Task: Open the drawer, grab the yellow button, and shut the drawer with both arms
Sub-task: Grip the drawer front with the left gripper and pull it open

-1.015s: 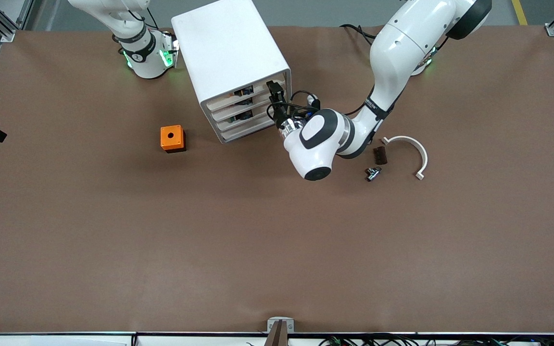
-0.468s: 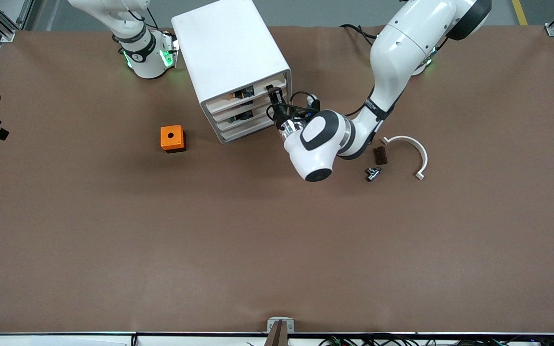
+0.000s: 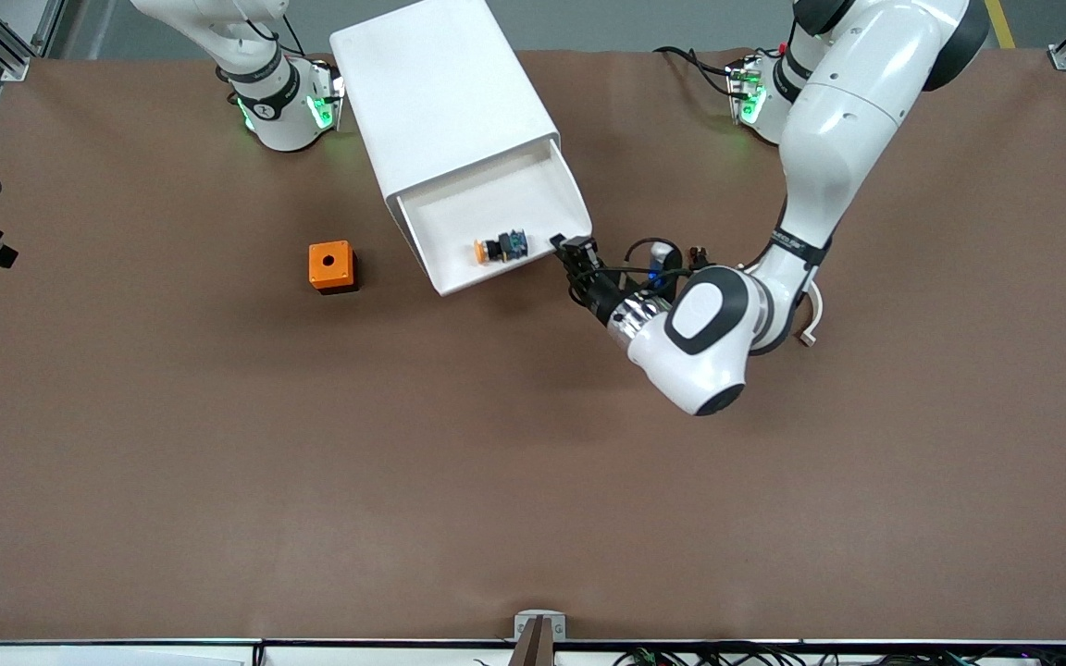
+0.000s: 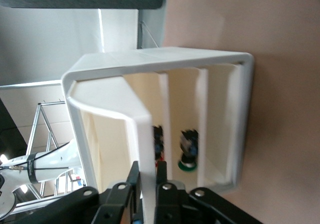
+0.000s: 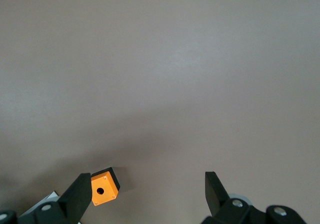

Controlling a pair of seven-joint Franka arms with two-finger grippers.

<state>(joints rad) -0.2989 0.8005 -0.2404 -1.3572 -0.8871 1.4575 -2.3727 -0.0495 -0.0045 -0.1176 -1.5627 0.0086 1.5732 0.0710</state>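
Note:
The top drawer [image 3: 445, 222] stands pulled out of the white cabinet [image 3: 440, 92]. The button [image 3: 499, 248] lies in it, orange cap toward the right arm's end, blue end toward the left arm's end. My left gripper [image 3: 566, 250] is shut on the drawer's front wall at the corner toward the left arm's end. In the left wrist view the white wall [image 4: 146, 149] runs between the black fingers [image 4: 134, 179] of the left gripper [image 4: 148, 180]. My right gripper [image 5: 149, 194] hangs open over bare table with nothing between its fingers; part of it shows at the left edge of the front view.
An orange cube with a hole [image 3: 332, 266] sits on the table beside the cabinet, toward the right arm's end, and shows next to one right finger [image 5: 105, 186]. A white curved piece [image 3: 816, 314] peeks out past the left arm's wrist.
The left gripper closed on the top drawer's front and drew back, pulling the drawer out. The button now lies in plain sight. The right arm's base has not moved.

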